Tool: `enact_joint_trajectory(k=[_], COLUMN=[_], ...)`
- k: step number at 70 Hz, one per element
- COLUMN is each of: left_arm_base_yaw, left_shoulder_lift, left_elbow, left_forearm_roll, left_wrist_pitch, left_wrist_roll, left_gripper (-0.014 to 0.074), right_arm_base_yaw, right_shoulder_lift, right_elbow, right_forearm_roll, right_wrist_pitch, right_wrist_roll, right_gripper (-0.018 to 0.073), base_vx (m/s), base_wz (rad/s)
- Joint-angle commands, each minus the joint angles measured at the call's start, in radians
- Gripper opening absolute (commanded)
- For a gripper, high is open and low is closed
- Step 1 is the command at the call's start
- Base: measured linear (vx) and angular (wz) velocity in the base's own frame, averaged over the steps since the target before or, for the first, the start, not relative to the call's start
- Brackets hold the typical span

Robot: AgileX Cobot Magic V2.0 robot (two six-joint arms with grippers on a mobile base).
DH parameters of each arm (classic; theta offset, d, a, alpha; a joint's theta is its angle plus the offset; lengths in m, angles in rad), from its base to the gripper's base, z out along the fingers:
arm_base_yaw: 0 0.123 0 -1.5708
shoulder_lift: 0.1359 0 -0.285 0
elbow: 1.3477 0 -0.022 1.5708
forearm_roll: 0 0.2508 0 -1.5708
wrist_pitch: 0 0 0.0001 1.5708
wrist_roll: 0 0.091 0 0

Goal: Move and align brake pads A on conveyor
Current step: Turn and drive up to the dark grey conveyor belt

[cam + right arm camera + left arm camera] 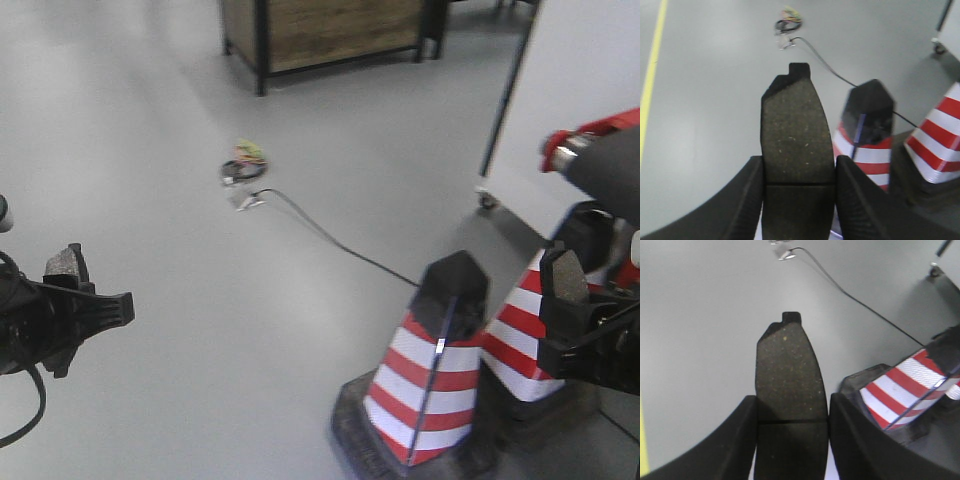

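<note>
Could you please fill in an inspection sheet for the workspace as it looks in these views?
Surface: grey floor; end of conveyor seen at right edge.
Job's things: one brake pad clamped in the left gripper; a second brake pad clamped in the right gripper.
Clutter: small tangled bundle on the floor.
Grippers: both shut on pads, black fingers on either side.
Cables: black cable running from the bundle toward the cones.
Surroundings: two red-and-white traffic cones, wooden cabinet, white panel.
</note>
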Motion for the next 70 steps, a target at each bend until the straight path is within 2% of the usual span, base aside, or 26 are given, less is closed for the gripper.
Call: enact_joint_trajectory(k=[1, 70], left_arm_base_yaw=[-0.006, -0.006], left_shoulder_lift=[-0.014, -0.014], left_elbow=[-0.026, -0.026], left_forearm_roll=[0.051, 0.051], left_wrist_pitch=[-0.031, -0.029], left_wrist_roll=[-0.006, -0.006], left_gripper=[0.0216, 0.0216], right_arm_base_yaw=[-0.004, -0.004], right_shoulder_lift=[-0.005, -0.005], right_elbow=[-0.031, -0.031], right_forearm_roll=[-0.017, -0.017], right_wrist_pitch=[-0.09, -0.09], right_wrist_roll=[-0.003, -0.003], right_gripper=[0.0036, 0.0036], base_vx=[0.19, 0.19], base_wz=[-0.71, -0.68])
